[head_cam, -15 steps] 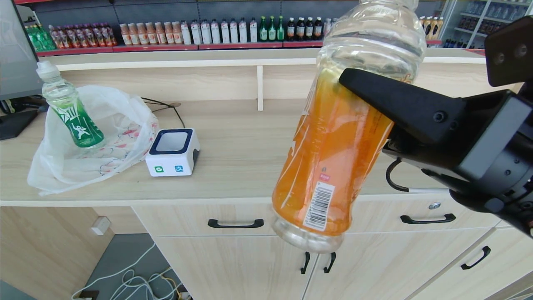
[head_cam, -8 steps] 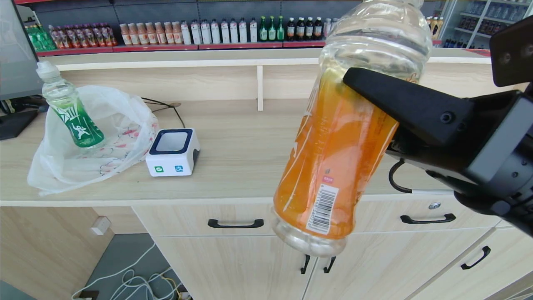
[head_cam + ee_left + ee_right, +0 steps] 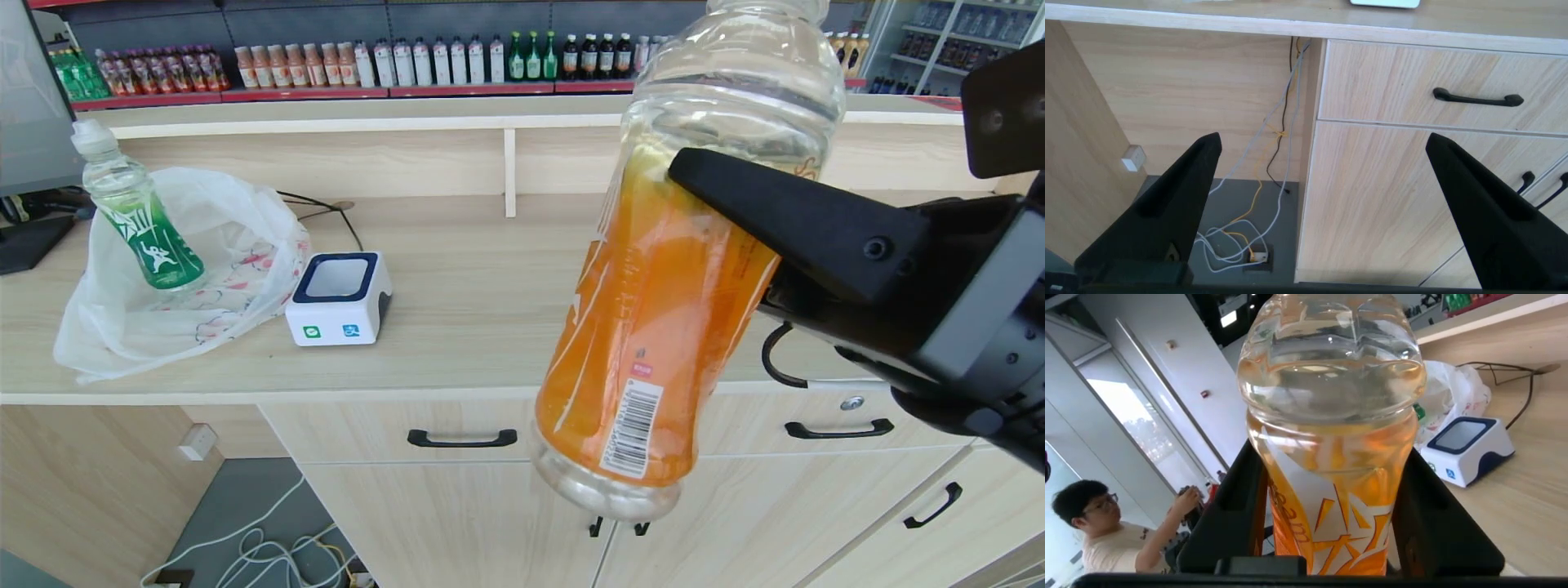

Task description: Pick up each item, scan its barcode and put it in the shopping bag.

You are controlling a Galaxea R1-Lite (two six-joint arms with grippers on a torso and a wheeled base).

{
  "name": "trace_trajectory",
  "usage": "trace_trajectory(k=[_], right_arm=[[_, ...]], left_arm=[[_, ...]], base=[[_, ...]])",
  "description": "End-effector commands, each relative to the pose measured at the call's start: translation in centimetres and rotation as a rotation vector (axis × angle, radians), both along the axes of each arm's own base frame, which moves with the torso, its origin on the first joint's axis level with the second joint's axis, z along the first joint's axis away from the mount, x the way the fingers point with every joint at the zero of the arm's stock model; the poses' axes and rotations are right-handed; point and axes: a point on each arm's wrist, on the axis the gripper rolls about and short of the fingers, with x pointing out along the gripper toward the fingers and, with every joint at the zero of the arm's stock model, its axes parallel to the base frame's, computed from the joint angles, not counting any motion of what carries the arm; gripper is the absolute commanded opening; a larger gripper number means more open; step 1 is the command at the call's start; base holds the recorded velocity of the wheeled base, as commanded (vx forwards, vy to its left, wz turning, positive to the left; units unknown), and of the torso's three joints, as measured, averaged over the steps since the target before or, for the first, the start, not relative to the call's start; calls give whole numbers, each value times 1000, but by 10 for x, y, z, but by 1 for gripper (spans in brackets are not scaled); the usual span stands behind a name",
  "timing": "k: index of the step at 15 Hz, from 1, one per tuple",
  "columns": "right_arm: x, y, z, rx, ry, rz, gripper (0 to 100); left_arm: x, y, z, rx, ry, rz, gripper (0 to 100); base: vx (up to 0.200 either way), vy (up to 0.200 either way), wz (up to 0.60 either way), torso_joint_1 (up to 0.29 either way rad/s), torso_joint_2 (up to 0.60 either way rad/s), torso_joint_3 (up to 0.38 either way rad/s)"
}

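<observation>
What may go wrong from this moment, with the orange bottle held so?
The orange bottle hangs tilted in the fingers, clear of the counter; a slip may drop it. Its barcode does not face the scanner, so the scan may fail. The green bottle stands in the shopping bag and may be knocked over.

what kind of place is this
Likely a convenience store checkout: shelves of bottled drinks along the back wall, a barcode scanner on the wooden counter, and a plastic shopping bag beside it.
</observation>
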Motion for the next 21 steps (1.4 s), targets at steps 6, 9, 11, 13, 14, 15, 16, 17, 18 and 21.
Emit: trace_trajectory(k=[6,9,11,13,14,15,16,17,18,21], right_arm=[[-7,-2,-15,-82,-71,-35,0],[-8,-3,-25,-139,-123,-71,0],[-15,-12,-33,-187,-182,-163,0],[-17,-15,-31,-207,-243,-250,0],[-16,-16,-31,-214,-245,-333,0],[-19,-18,-29,-219,-256,-407,0],[-18,-18,-30,-236,-260,-468,0],[-16,-18,-30,-255,-267,-534,0],[-11,-15,-33,-284,-262,-606,0],[-3,-10,-37,-303,-247,-712,0]], left_arm=[[0,0,0,1,-1,1,100],[0,0,0,1,-1,1,100],[0,0,0,-1,-1,1,100],[0,0,0,-1,-1,-1,100],[0,0,0,1,-1,-1,100],[0,0,0,1,-1,1,100],[0,0,0,2,-1,-1,100],[0,0,0,2,-1,-1,100],[0,0,0,2,-1,1,100],[0,0,0,1,-1,1,100]], base=[[0,0,0,0,0,0],[0,0,0,0,0,0],[0,0,0,0,0,0],[0,0,0,0,0,0],[0,0,0,0,0,0],[0,0,0,0,0,0],[0,0,0,0,0,0],[0,0,0,0,0,0],[0,0,0,0,0,0],[0,0,0,0,0,0]])
